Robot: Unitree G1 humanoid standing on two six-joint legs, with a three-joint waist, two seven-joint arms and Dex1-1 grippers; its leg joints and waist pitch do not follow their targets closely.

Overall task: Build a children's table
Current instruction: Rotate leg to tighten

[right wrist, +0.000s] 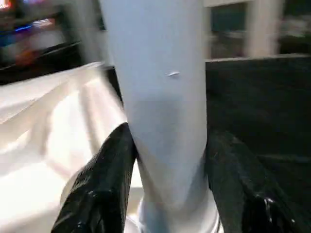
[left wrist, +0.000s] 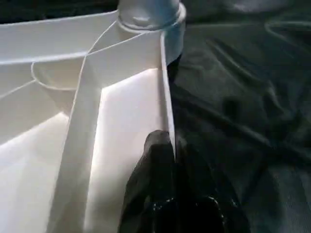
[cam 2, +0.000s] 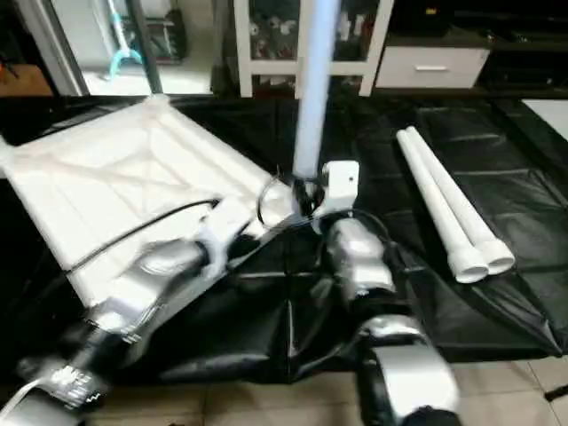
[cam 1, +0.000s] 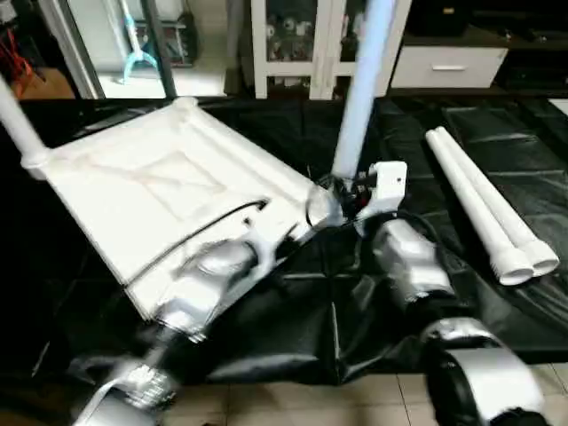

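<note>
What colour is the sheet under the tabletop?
Black sheet, clearest in the left eye view.

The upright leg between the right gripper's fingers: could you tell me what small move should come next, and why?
Probably press the leg straight down: it already stands in the tabletop corner socket, the right gripper straddles it, and the left gripper pinches the rim.

Workshop-like room: white cabinet (cam 1: 311, 44), drawers (cam 1: 448, 64)

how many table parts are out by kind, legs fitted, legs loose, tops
tabletop: 1
legs standing in corner sockets: 2, one held by the right gripper, one at the far left corner
loose legs lying on the black sheet: 2
total: 5 parts
</note>
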